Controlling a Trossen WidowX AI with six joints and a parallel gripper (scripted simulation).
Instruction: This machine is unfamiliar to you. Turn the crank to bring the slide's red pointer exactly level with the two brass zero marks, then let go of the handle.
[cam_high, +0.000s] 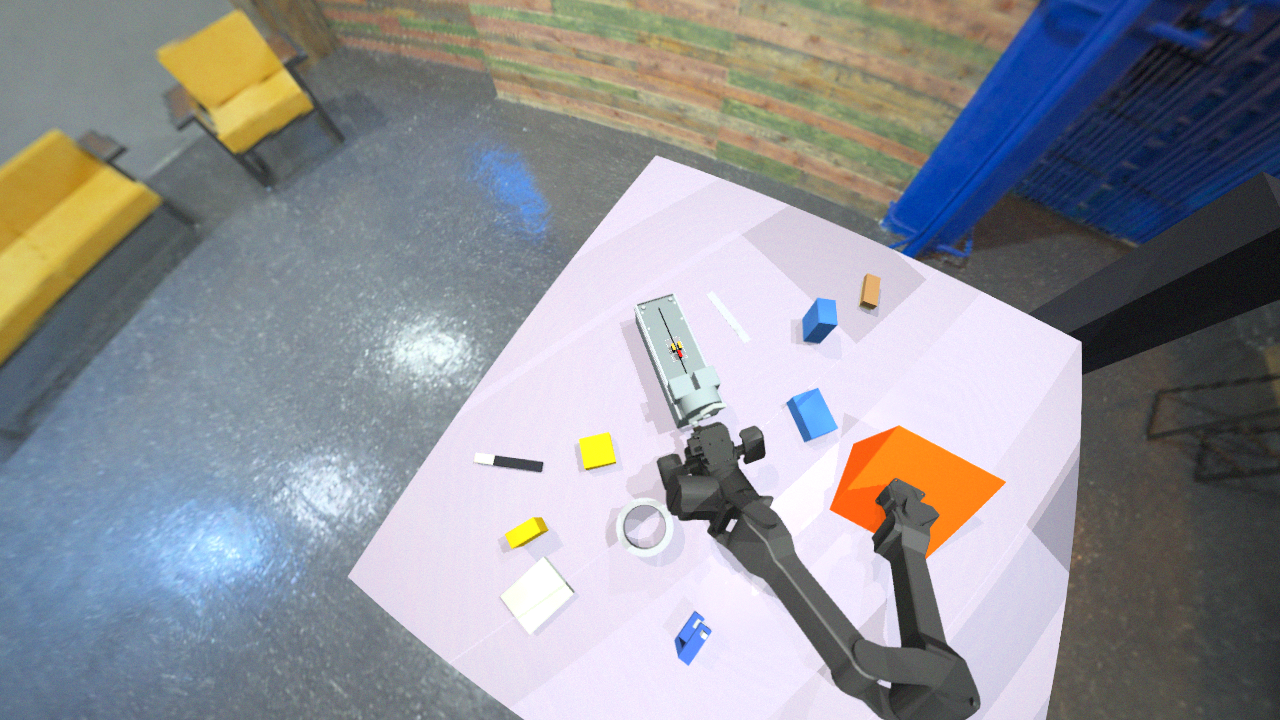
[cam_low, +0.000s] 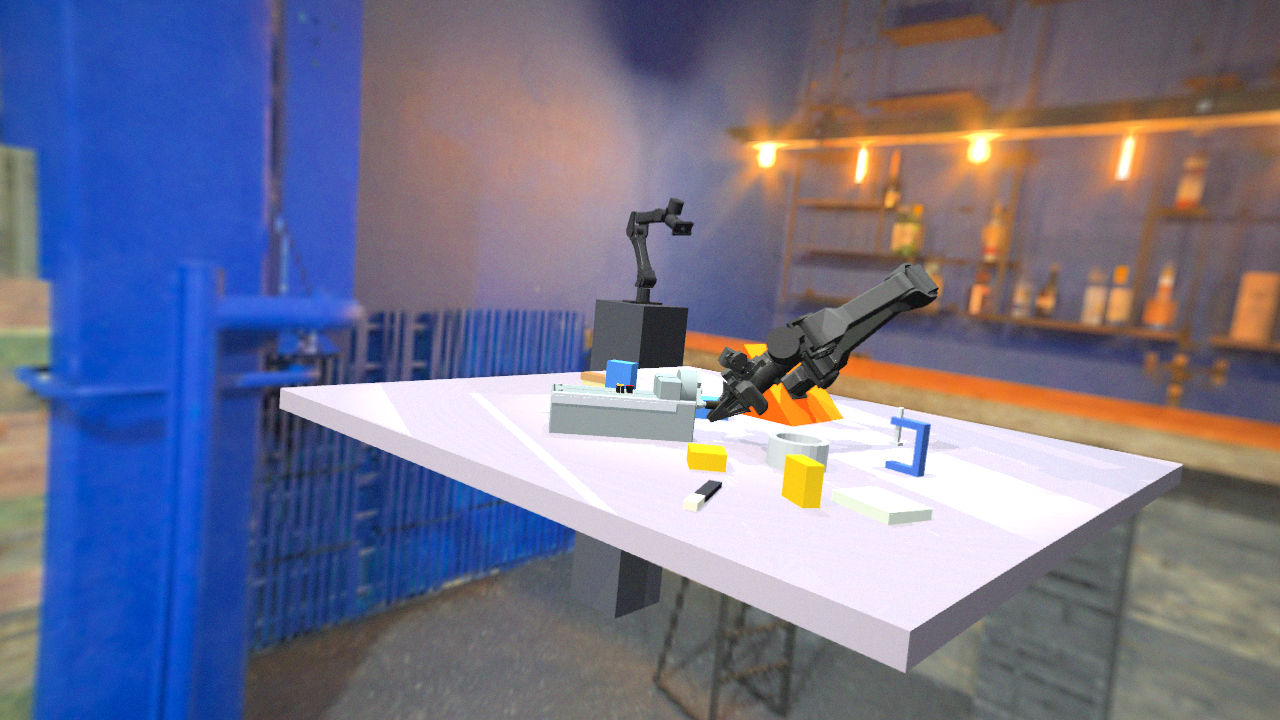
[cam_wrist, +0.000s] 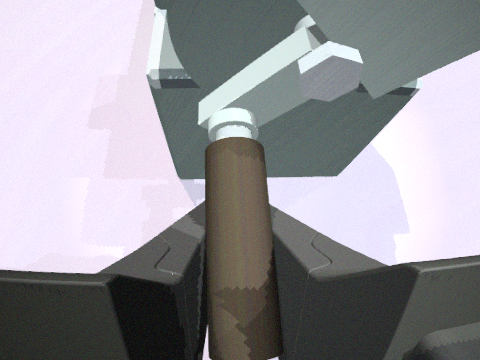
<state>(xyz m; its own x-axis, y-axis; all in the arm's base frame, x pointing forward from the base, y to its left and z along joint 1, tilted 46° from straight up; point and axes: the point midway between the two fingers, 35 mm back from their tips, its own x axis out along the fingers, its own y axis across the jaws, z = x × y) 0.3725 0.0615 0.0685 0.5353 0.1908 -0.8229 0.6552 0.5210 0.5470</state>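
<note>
One pincer (cam_high: 704, 428) (cam_low: 713, 413) (cam_wrist: 232, 211) grips one brown handle (cam_wrist: 239, 220). Directly ahead of it sits one long grey machine (cam_high: 666, 344) (cam_low: 617, 418), with one pale, slanted crank (cam_wrist: 260, 75) and one red pointer (cam_high: 679, 352) near small yellow marks. Two yellow blocks (cam_high: 597, 451) (cam_high: 526, 532) (cam_low: 707, 457) (cam_low: 802, 481) lie nearby.

bright tabletop, pale glare on floor, blurred background, glowing bulbs

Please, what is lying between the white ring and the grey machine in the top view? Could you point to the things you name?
In the top view, part of the black gripper (cam_high: 702, 428) (cam_low: 713, 413) (cam_wrist: 242, 260) lies between them.
</note>
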